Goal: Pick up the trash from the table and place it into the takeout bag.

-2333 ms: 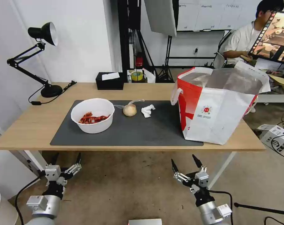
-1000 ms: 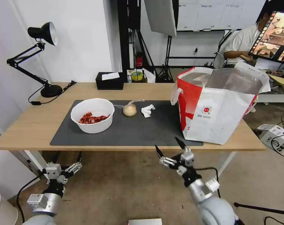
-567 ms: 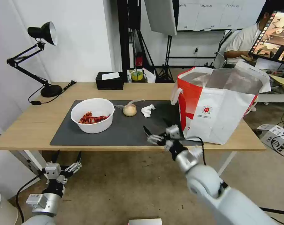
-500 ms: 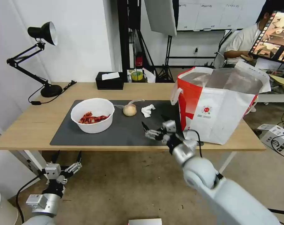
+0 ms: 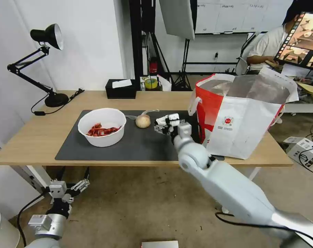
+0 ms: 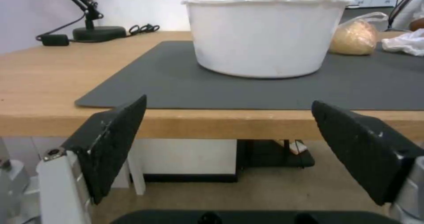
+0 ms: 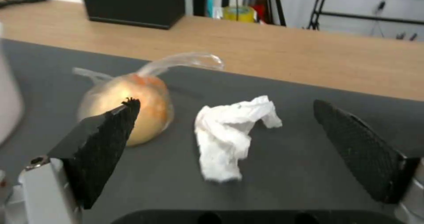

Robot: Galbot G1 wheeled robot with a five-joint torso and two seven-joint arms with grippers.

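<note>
The right pincer (image 7: pixel 230 157) hangs over the grey mat (image 5: pixel 135 144), its fingers (image 7: pixel 101 144) spread wide around the crumpled tissue (image 7: pixel 232 134), not yet touching it. The tissue lies on the mat just beside the wrapped ball (image 7: pixel 132 105), with the white bowl (image 5: pixel 102 126) of red scraps further to the robot's left. The takeout bag (image 5: pixel 239 120) stands open on the tabletop (image 5: pixel 32 137) to the right, near the tissue.

To do this well, I judge the pincer should come down centred on the tissue, low enough to gather its loose folds, and close without the left finger nudging the ball, which looks ready to roll. A light, soft thing like this needs a full close.

The left pincer (image 6: pixel 238 151) waits open below the tabletop edge, facing the bowl.

The tabletop is light wood, with a black lamp (image 5: pixel 46 62) and a black tissue box (image 5: pixel 121 89) at the back.
</note>
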